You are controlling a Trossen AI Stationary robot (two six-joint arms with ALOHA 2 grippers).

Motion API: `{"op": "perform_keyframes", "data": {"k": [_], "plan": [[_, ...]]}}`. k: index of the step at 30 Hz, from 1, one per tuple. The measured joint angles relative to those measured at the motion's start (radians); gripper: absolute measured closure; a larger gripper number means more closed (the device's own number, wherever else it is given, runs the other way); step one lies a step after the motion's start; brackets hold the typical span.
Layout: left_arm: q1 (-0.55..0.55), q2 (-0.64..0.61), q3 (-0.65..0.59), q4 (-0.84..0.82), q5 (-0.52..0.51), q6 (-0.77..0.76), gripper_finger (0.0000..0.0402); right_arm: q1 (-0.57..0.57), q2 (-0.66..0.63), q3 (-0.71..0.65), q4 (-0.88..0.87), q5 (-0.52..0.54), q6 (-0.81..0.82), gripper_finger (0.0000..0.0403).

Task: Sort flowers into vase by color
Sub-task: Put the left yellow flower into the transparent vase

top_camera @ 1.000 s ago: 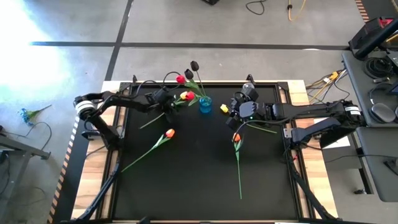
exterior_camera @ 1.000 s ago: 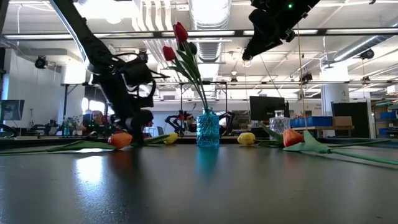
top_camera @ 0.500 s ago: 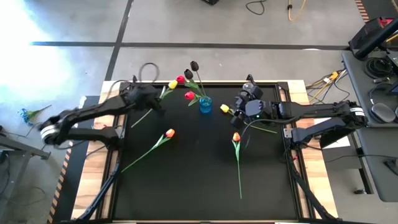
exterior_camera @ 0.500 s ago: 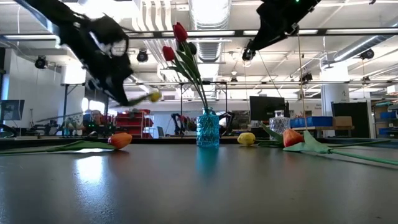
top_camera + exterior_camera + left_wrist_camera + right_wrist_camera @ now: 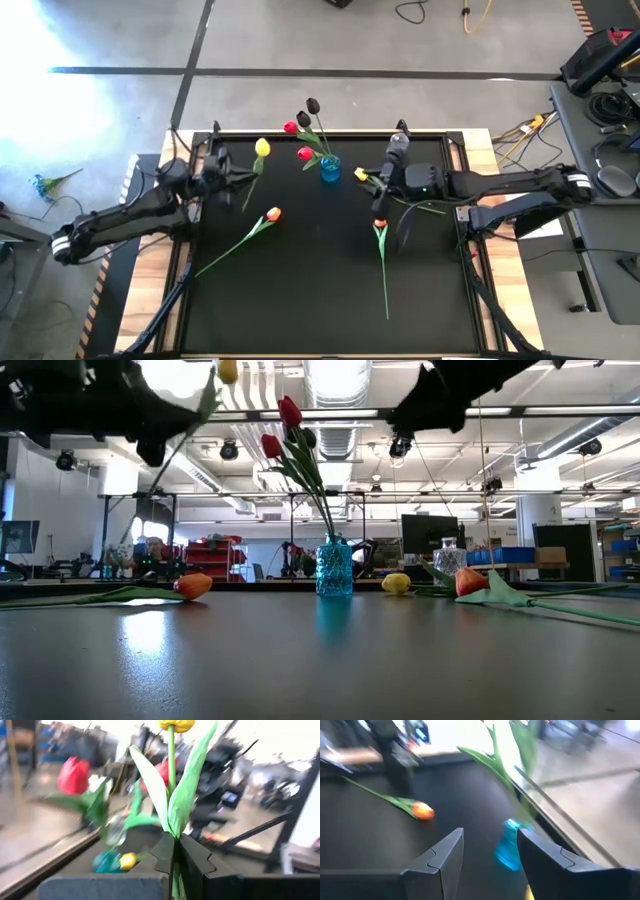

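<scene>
At the table's left edge, my left gripper [image 5: 236, 180] is clamped on the stem of a yellow tulip [image 5: 262, 148], lifted clear of the black table [image 5: 300, 290] with its head up near the ceiling lights in the low view. An orange tulip [image 5: 272, 214] lies flat just right of it. At the far-centre edge stands the blue vase [image 5: 330, 168], holding two red tulips [image 5: 291, 127] and two near-black ones [image 5: 313, 104]. Right of the vase a second yellow tulip [image 5: 361, 174] rests on the table, near my right gripper [image 5: 383, 182], whose fingers are spread and empty, raised above the surface. Another orange tulip [image 5: 379, 221] lies below it, stem pointing toward the near edge.
</scene>
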Motion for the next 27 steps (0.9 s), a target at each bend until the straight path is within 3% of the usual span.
{"op": "perform_keyframes", "data": {"k": [7, 14, 21, 27], "plan": [[-0.12, 0.046, -0.068, 0.287, 0.0, 0.013, 0.04, 0.02, 0.156, -0.05, 0.42, -0.098, -0.018, 0.0225], [-0.243, 0.191, -0.016, 0.445, -0.056, 0.124, 0.04, 0.026, 0.385, -0.001, 0.787, -0.15, -0.062, 0.0225], [-0.293, 0.43, 0.112, 0.562, -0.064, 0.203, 0.04, 0.028, 0.553, 0.158, 0.824, -0.16, -0.082, 0.0225], [-0.3, 0.607, 0.214, 0.577, -0.064, 0.226, 0.04, 0.028, 0.581, 0.239, 0.807, -0.149, -0.082, 0.0225]]}}
